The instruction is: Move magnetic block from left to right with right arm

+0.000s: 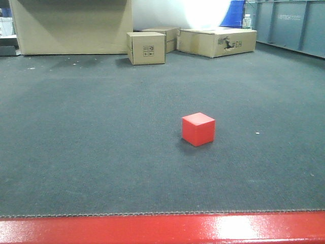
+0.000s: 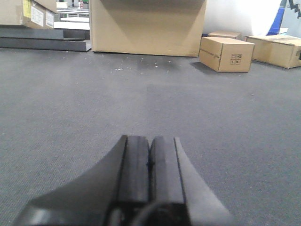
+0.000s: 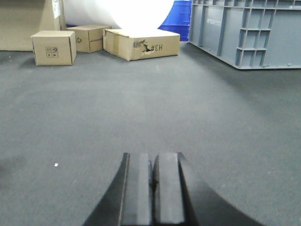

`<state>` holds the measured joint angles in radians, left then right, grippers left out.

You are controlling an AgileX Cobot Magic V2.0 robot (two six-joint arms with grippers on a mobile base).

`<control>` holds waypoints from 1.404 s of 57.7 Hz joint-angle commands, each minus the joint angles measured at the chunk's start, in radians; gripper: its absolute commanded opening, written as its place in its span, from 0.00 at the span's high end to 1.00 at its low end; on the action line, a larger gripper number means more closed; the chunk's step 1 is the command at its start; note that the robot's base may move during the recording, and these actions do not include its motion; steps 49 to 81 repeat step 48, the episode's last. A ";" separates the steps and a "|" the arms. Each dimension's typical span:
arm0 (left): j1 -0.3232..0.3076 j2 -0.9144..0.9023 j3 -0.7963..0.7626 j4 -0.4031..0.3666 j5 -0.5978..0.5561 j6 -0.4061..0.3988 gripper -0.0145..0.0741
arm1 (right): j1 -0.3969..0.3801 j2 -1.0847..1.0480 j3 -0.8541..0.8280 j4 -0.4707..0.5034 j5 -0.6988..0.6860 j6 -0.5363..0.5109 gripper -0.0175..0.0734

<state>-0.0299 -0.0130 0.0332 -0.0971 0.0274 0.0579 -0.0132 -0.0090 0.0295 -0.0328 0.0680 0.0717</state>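
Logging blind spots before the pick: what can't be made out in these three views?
- Magnetic block: seen only in the front view; outside both wrist views, so its distance to either gripper is unknown.
- Left gripper and right gripper: bases cut off by the bottom edge; neither appears in the front view.
- Small cardboard box: label print too small to read.

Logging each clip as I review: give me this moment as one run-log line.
magnetic block: free on dark mat, right of centre | left gripper: fingers shut, empty | right gripper: fingers shut, empty | block absent from both wrist views
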 commanded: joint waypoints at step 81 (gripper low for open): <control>-0.006 -0.010 0.004 -0.005 -0.084 -0.006 0.98 | -0.006 -0.015 0.001 -0.010 -0.068 -0.003 0.74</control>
